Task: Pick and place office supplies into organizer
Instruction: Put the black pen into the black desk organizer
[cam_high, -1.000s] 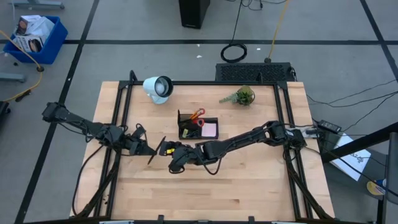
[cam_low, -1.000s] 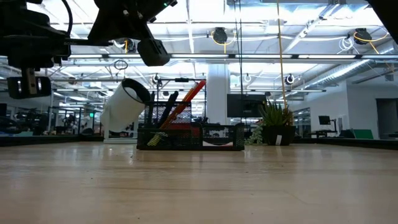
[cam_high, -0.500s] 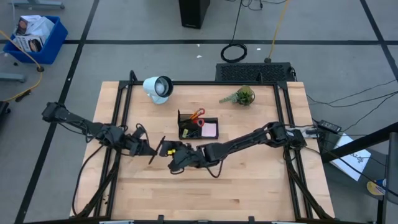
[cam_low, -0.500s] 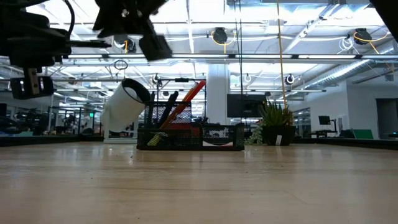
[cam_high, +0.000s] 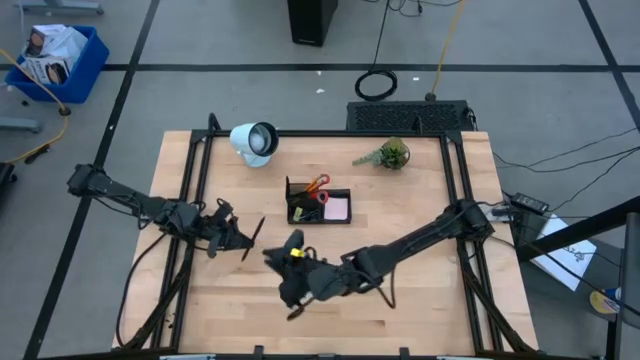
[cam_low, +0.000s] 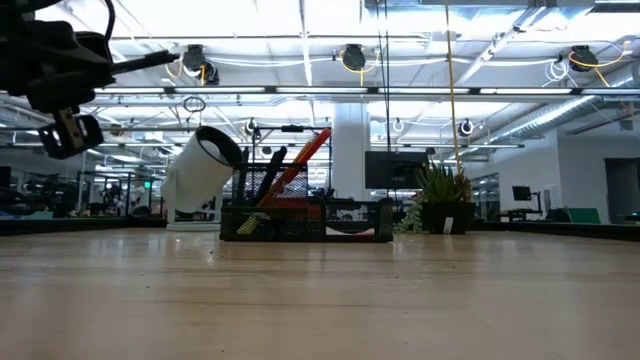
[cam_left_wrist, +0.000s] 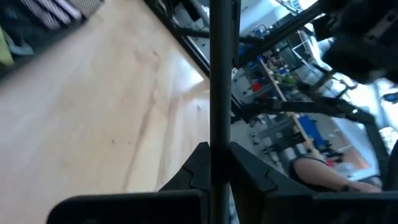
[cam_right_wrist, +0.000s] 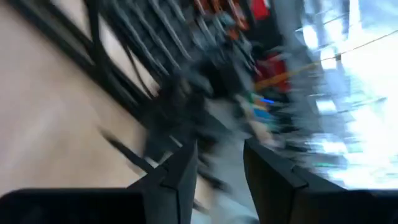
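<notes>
Item: black pen (cam_high: 252, 238), clamped upright between our left gripper (cam_left_wrist: 219, 163) fingers for carrying to the organizer (cam_high: 318, 205); our right gripper (cam_high: 291, 290) waits just in front of the organizer, fingers parted, empty.

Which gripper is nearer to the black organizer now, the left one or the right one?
The right. The left gripper holds a black pen farther off, out to the left of the organizer's front-left corner. The right gripper is nearer, just in front of the organizer.
</notes>
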